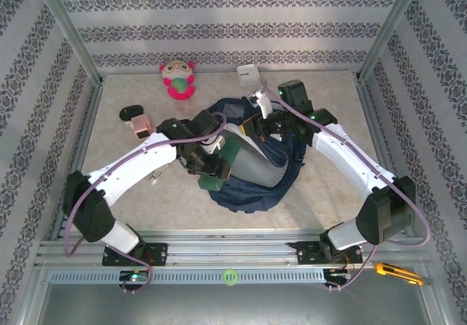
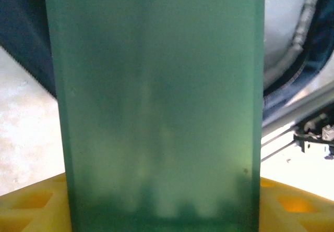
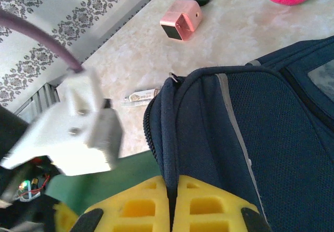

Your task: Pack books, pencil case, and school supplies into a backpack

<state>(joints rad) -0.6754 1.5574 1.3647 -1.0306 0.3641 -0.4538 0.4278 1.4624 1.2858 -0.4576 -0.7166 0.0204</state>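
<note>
The navy backpack [image 1: 255, 190] lies in the middle of the table, its mouth pulled open onto a grey lining. My right gripper [image 3: 171, 182] is shut on the backpack's [image 3: 271, 127] zip edge and holds that edge up. My left gripper [image 1: 210, 164] is closed on the dark green flat pencil case, which sits at the left side of the opening [image 1: 217, 177]. The yellow fingers [image 2: 295, 203] flank the case. A pink blocky piece [image 1: 140, 125] [image 3: 181, 20] lies on the table to the left. The books are out of view.
A black oval object [image 1: 131, 111] lies behind the pink piece. A pink plush toy [image 1: 179, 79] and a small white box [image 1: 249, 74] sit near the back wall. A small clear item [image 3: 141, 95] lies beside the backpack. A yellow knife [image 1: 398, 272] rests on the front rail.
</note>
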